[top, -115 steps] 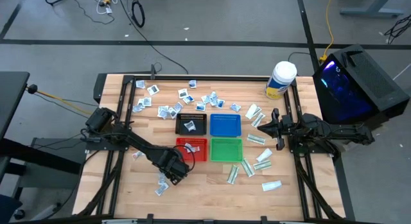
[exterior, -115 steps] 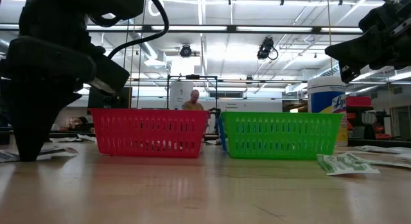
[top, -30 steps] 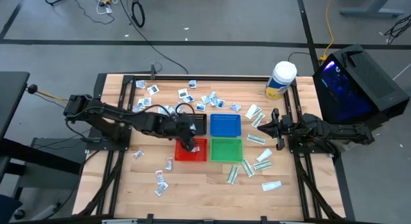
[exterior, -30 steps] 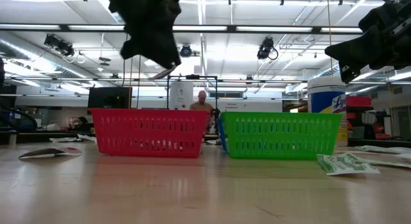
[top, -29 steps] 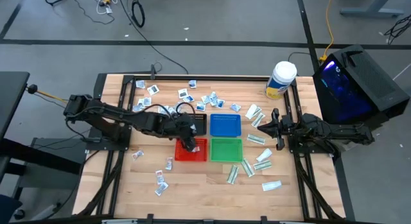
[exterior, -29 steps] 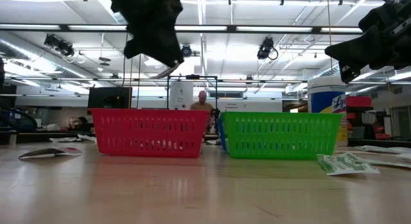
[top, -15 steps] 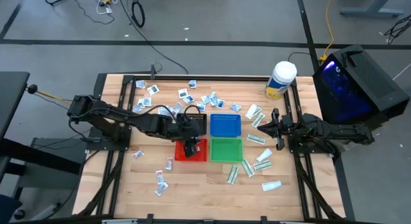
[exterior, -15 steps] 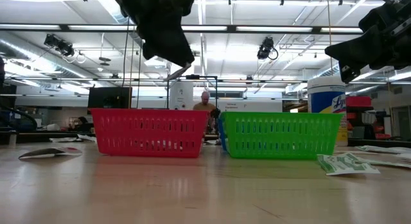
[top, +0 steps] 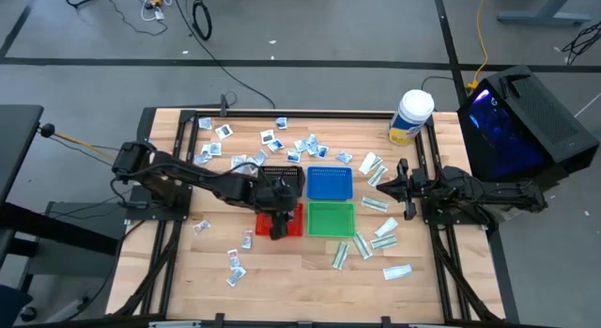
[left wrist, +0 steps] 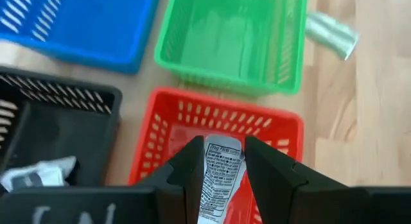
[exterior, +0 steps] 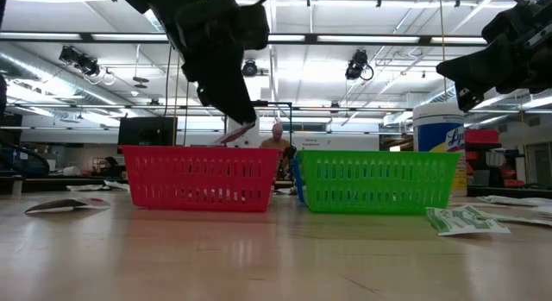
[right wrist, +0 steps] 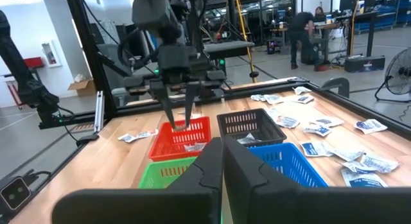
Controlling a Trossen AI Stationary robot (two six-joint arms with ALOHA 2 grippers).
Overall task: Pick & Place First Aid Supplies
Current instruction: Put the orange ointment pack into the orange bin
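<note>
Wooden table (top: 300, 272), left gripper (left wrist: 220, 161) fingers pinching half-hidden packet (left wrist: 217, 179) above red tray (left wrist: 282, 131); right gripper (right wrist: 222, 161) fingers together, empty.

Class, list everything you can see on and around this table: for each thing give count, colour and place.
trays: four; black, blue, red, green; table centre.
squarish packets: many, white-blue; scattered far side and left-front.
narrow packets: several, white-green; right of trays.
held packet: one, white; over red tray.
jar: one, white-yellow; far right corner.
left tool: above red tray, gripping packet.
right tool: shut, waiting at right edge.
</note>
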